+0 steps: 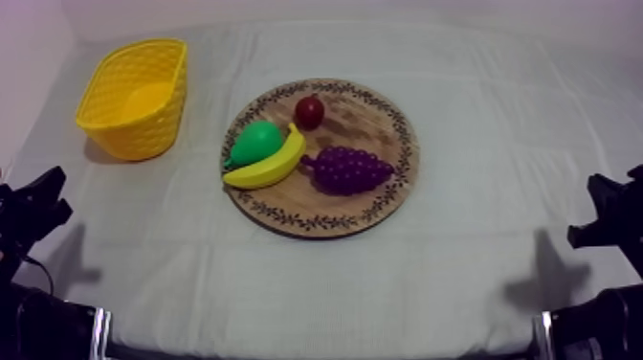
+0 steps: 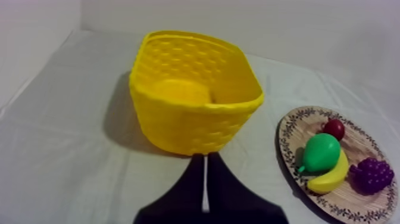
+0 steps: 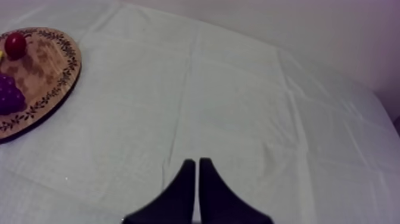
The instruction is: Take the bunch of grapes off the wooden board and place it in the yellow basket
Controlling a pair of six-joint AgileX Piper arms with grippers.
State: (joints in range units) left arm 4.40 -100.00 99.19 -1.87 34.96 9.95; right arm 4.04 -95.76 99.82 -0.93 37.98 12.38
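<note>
A purple bunch of grapes [image 1: 350,169] lies on the right half of the round wooden board [image 1: 383,115] in the middle of the table. The yellow basket [image 1: 136,96] stands empty at the far left. My left gripper [image 1: 33,206] rests low at the left edge; in its wrist view its fingers [image 2: 205,167] lie together as a narrow wedge just short of the basket [image 2: 193,92], with the grapes [image 2: 372,174] off to the side. My right gripper [image 1: 603,215] rests low at the right edge, its fingers [image 3: 195,173] shut on nothing, well away from the board [image 3: 50,77] and grapes [image 3: 9,95].
On the board with the grapes lie a green pear [image 1: 254,143], a yellow banana [image 1: 268,166] and a small red fruit [image 1: 309,112]. Grey-white cloth [image 1: 498,144] covers the table, with open room to the right of the board and along the front.
</note>
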